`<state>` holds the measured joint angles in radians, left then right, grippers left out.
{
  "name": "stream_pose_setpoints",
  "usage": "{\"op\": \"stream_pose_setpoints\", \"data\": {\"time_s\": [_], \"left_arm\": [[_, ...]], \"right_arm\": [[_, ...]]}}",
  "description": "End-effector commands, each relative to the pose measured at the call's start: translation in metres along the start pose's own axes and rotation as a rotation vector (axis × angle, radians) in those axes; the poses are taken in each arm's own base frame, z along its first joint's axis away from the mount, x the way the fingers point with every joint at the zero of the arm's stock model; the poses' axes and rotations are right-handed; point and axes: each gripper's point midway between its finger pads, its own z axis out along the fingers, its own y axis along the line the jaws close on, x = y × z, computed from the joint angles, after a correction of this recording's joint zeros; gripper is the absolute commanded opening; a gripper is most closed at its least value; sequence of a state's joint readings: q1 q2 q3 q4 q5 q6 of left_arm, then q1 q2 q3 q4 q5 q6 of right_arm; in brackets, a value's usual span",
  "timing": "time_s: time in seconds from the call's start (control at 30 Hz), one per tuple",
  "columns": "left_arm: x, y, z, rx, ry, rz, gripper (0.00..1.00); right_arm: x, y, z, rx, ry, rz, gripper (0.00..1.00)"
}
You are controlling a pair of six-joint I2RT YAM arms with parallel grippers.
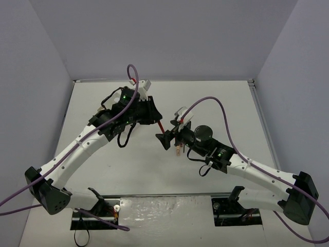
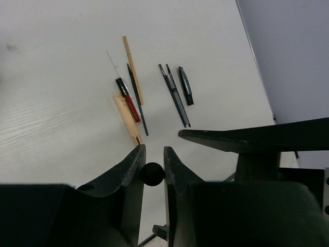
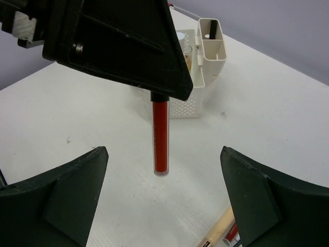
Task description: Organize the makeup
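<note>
White table (image 2: 51, 154): makeup sticks (image 2: 132, 69), compartment box (image 3: 181, 105).

the top external camera is looking down from above and behind the arm bases (image 1: 49, 190), taking in the whole white surface (image 1: 149, 175) from afar. the left wrist camera is looking down past the left claw (image 2: 153, 152) at makeup sticks (image 2: 131, 105) lying nearby. the right wrist camera is looking low across the surface, close on the red stick (image 3: 161, 136) hanging from the left claw, which the overhead view is sharing.
</note>
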<state>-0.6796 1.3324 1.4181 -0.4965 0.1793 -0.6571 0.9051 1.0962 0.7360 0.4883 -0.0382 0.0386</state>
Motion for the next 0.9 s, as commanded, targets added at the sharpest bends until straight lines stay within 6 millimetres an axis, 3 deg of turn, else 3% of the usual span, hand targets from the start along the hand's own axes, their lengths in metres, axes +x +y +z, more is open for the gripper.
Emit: {"op": "stream_pose_setpoints", "data": {"time_s": [0.0, 0.03, 0.27, 0.43, 0.6, 0.77, 0.87], "left_arm": [[-0.051, 0.012, -0.009, -0.108, -0.192, 0.096, 0.0], [-0.059, 0.021, -0.01, -0.151, -0.219, 0.106, 0.0], [-0.133, 0.101, 0.0, -0.407, -0.372, 0.136, 0.0], [-0.184, 0.15, 0.012, -0.535, -0.459, 0.176, 0.0], [-0.228, 0.178, 0.027, -0.56, -0.516, 0.197, 0.0], [-0.249, 0.203, 0.046, -0.59, -0.514, 0.2, 0.0], [-0.248, 0.223, 0.059, -0.616, -0.476, 0.18, 0.0]], "right_arm": [[-0.022, -0.014, -0.001, 0.088, -0.078, 0.004, 0.96], [-0.021, -0.016, -0.003, 0.103, -0.072, 0.005, 1.0], [-0.002, -0.046, -0.021, 0.272, 0.006, 0.023, 1.0], [0.021, -0.044, -0.027, 0.264, 0.05, 0.057, 1.0], [0.038, -0.044, -0.034, 0.266, 0.079, 0.078, 1.0], [0.045, -0.043, -0.038, 0.263, 0.099, 0.081, 1.0], [0.049, -0.046, -0.04, 0.278, 0.107, 0.076, 1.0]]}}
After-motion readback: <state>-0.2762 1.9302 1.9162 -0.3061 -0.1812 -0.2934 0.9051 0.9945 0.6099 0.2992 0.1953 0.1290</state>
